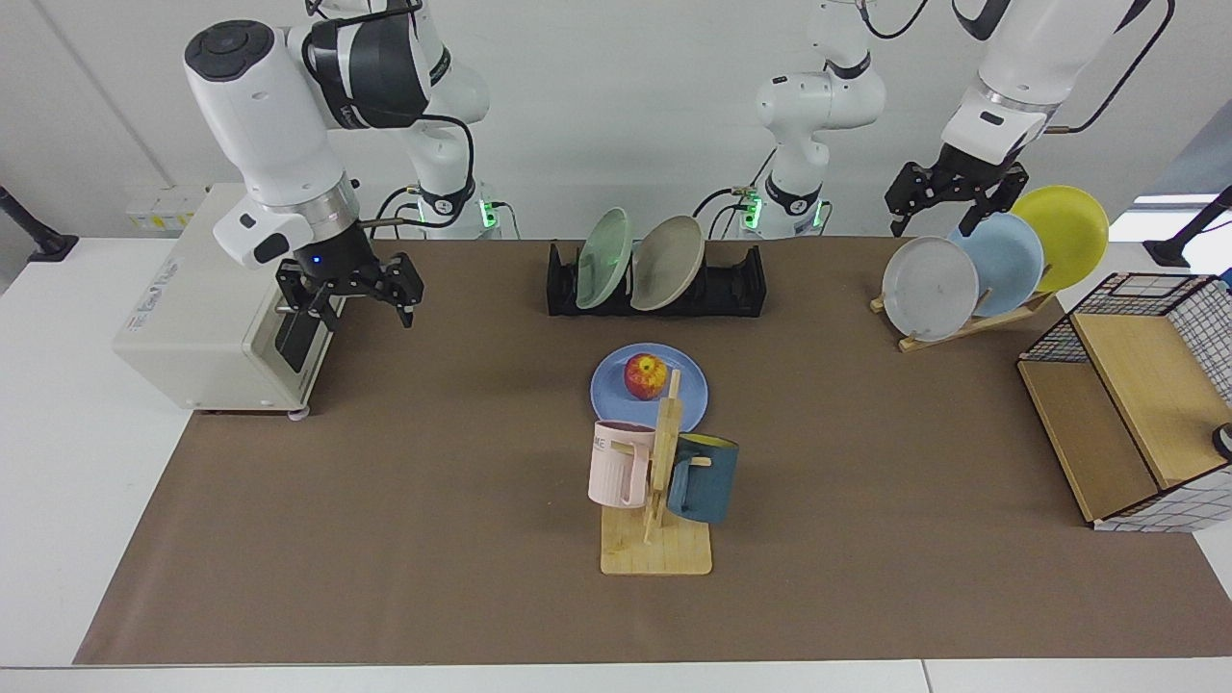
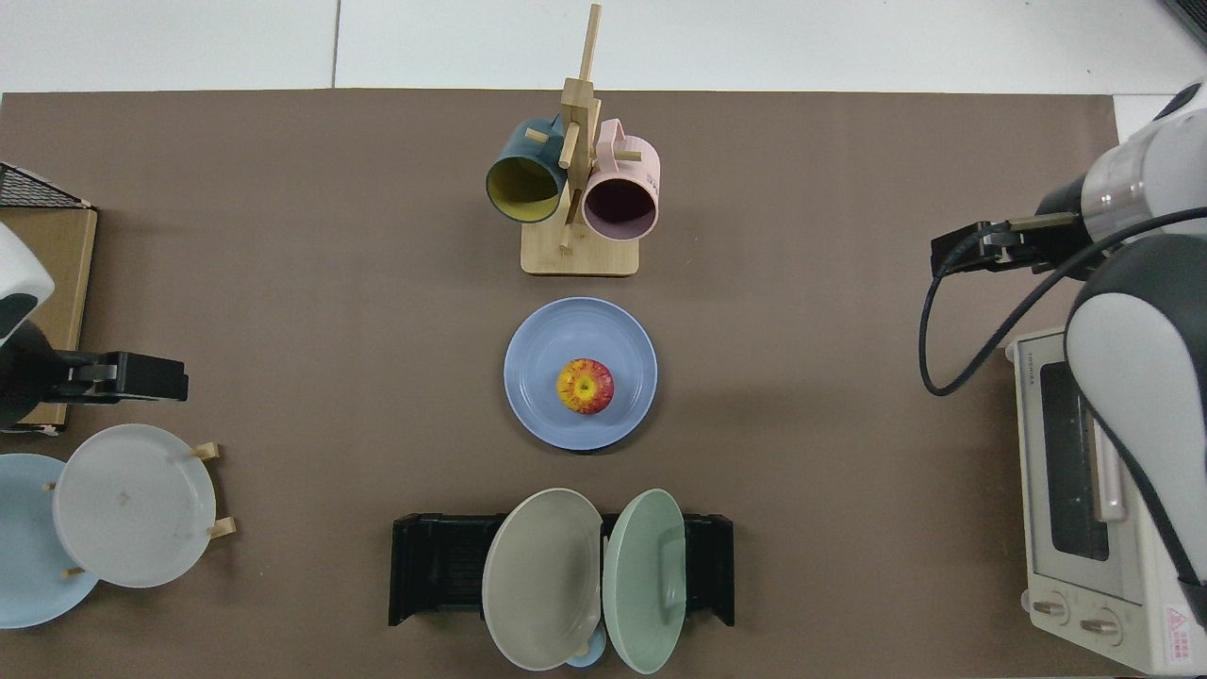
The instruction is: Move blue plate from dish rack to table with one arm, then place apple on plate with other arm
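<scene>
mug tree [image 1: 656, 491] nearest, untouched | blue plate [image 1: 689, 395] flat on tabletop [image 1: 385, 539], apple [image 1: 645, 375] resting at its centre, task looks done | plate likely stiff, slick, chippable: grip rim; apple light, round, may roll: pinch across its sides | dish rack [image 1: 731, 284] beyond holds two other plates | right end effector [image 1: 348, 300] spread, empty, by toaster oven [image 1: 217, 298] | left end effector [image 1: 948, 199] spread, empty, above wooden plate stand [image 1: 991, 316]

A robotics laboratory staged as a kitchen: two white arms [image 1: 289, 125] bolted behind a white table [image 1: 58, 462] with a brown mat [image 1: 385, 529], against bare white walls. Kitchen props — toaster oven [image 1: 221, 298], dish rack [image 1: 731, 284], mug tree [image 1: 659, 481] — stand neatly under fixed cameras.
</scene>
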### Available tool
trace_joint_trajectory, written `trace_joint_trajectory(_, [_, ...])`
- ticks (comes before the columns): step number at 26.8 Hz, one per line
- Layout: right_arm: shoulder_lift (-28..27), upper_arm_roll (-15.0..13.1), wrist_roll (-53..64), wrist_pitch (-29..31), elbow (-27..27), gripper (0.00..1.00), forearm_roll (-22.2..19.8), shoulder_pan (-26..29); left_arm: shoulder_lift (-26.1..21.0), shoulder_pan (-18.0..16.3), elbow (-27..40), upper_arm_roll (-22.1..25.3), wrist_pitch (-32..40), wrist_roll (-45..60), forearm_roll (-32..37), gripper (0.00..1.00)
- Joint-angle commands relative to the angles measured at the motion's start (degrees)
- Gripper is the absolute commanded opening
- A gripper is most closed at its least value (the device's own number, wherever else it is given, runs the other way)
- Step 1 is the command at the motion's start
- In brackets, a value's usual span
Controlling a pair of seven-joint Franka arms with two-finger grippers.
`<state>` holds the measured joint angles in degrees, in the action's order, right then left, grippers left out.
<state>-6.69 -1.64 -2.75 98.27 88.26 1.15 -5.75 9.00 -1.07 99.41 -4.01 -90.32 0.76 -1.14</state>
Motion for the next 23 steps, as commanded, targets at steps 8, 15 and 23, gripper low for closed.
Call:
trace_joint_trajectory(8, [5.46, 0.32, 5.3, 1.31, 5.88, 1.0, 0.69, 2.85, 1.19, 0.37, 1.31, 0.14, 0.15, -1.29, -0.8, 1.0])
trace_joint_trajectory(15, [5.46, 0.32, -0.06, 1.23, 5.79, 1.0, 0.08, 2.85, 1.28, 0.46, 1.58, 0.14, 0.06, -1.37, -0.8, 1.0])
trace_joint_trajectory(23, [5.72, 0.32, -0.33, 0.87, 6.14, 1.0, 0.51, 3.73, 1.28, 0.55, 1.67, 0.14, 0.06, -1.37, -0.8, 1.0])
